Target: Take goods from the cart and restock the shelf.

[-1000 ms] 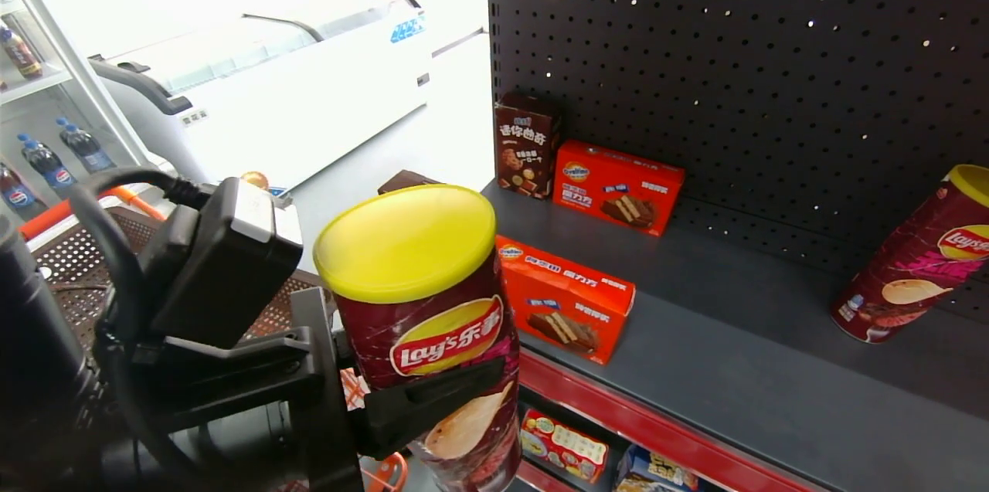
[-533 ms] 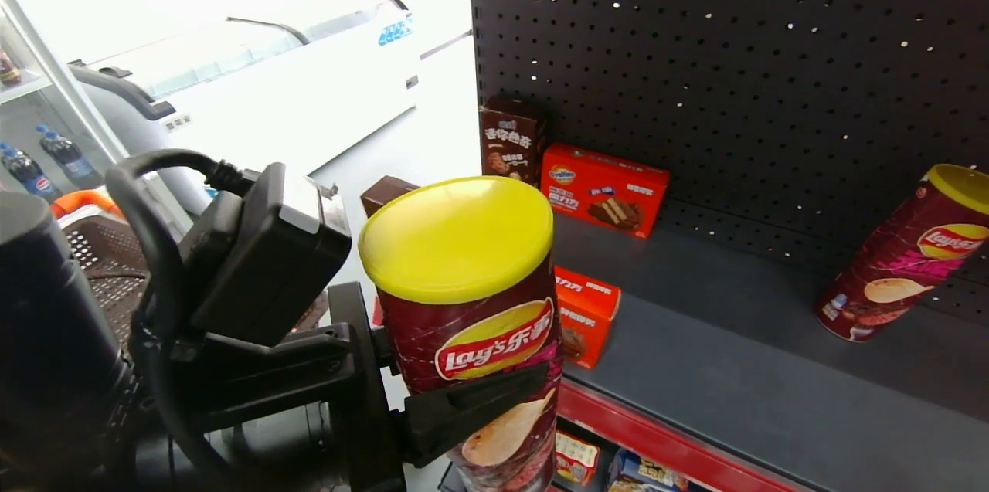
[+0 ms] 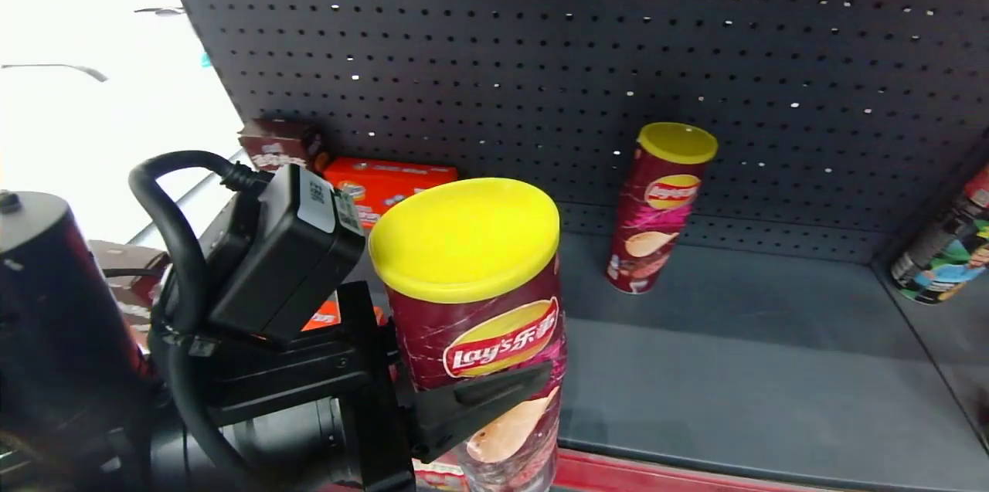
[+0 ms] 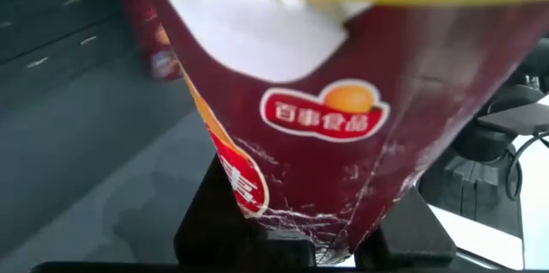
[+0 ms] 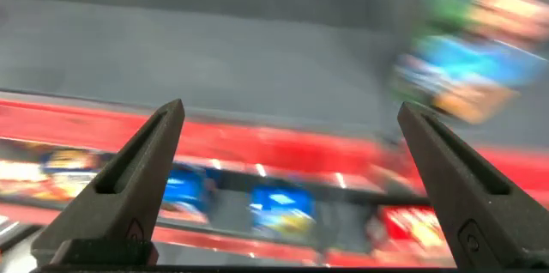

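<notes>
My left gripper (image 3: 456, 391) is shut on a maroon chips can with a yellow lid (image 3: 479, 314), held upright in front of the grey shelf board (image 3: 734, 368), just off its front edge. The same can (image 4: 343, 118) looms close in the left wrist view, clamped between the black fingers (image 4: 214, 221). A second identical chips can (image 3: 657, 206) stands on the shelf against the black pegboard (image 3: 541, 52). My right gripper (image 5: 292, 187) is open with nothing between its fingers, facing the shelf's red front rail (image 5: 257, 144).
Orange boxes (image 3: 386, 183) and a brown box (image 3: 278, 140) sit at the shelf's left end behind my left wrist. A dark can with colourful print (image 3: 939, 252) leans at the right end. Open shelf board lies between the standing can and the right-hand can. Lower shelf goods (image 5: 274, 209) show blurred.
The head camera has swung to the right, so the shelf and standing can now sit more central. The can stays clamped in my left gripper, at about the same place in view.
</notes>
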Controlling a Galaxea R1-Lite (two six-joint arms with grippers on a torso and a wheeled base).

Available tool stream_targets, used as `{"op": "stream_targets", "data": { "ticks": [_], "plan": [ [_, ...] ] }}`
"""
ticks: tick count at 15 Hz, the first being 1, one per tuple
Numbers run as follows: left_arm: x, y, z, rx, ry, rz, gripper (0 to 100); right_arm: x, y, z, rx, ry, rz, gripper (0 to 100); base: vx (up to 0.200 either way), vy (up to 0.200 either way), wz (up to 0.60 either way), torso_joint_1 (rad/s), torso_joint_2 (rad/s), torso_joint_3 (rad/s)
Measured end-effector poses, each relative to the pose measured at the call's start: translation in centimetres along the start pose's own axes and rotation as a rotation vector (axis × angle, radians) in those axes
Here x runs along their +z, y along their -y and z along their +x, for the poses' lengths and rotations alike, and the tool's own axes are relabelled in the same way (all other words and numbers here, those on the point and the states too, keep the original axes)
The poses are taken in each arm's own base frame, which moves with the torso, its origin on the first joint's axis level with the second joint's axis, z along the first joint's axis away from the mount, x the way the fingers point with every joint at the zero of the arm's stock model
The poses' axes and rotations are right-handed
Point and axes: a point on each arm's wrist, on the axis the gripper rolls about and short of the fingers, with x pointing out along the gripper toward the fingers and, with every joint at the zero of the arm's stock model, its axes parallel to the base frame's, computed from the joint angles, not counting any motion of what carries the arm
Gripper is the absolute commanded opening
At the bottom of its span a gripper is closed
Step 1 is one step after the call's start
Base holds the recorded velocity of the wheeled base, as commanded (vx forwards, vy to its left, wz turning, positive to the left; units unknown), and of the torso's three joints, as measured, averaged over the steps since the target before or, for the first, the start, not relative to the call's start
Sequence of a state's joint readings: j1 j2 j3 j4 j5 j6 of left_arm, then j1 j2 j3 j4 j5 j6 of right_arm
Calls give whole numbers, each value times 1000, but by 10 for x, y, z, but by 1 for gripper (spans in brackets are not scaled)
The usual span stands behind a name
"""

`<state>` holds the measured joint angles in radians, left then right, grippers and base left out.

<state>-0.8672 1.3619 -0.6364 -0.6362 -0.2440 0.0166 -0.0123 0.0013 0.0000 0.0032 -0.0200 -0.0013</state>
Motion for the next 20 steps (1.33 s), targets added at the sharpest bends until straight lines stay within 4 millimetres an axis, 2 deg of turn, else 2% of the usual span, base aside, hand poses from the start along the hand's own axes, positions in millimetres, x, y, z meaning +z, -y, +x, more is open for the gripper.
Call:
{"op": "stream_targets", "data": {
  "ticks": [20],
  "plan": [
    [-5,-3,-4,20,-18,-7,0,0,0,0,1,-1,1,100,0,0,-60,0,1,0]
  ]
}}
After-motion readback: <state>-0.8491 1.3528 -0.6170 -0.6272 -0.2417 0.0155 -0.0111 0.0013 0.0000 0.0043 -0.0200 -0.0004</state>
